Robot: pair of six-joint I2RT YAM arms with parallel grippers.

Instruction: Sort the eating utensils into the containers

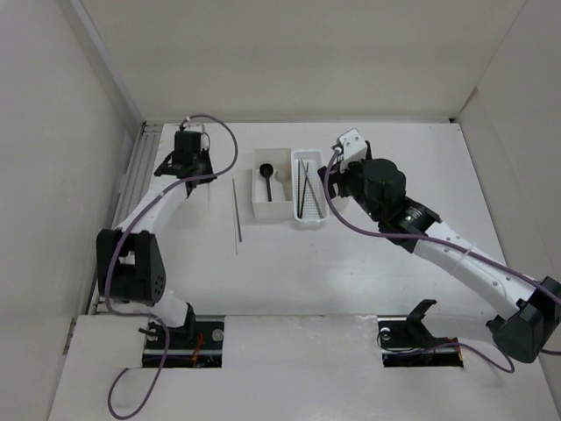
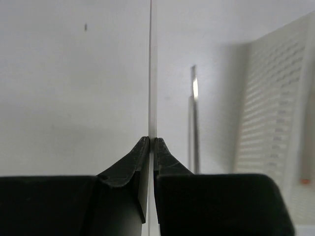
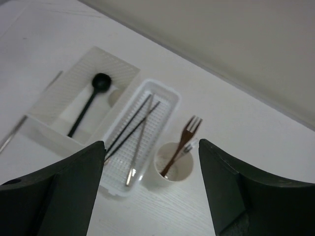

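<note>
white table (image 1: 368,263), white walls (image 1: 263,53). left gripper (image 2: 152,138) jaws pinch pale chopstick (image 2: 153,73); slim tip-hold, stick may pivot, slip, miss tray (image 3: 173,98). right gripper (image 3: 150,147) spread above cup (image 3: 165,183). second chopstick (image 1: 237,215) lies left of box (image 1: 272,213).

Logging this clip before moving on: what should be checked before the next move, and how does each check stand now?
1. Grip: left hand shut on the pale chopstick: ok.
2. Held chopstick's far tip above the table: cannot tell.
3. Room in the perforated tray beside the dark chopsticks: ok.
4. Path to the tray: probably not ok, the right hand hovers open close by it.
5. Sorting finished: not ok, a grey chopstick lies on the table.
</note>
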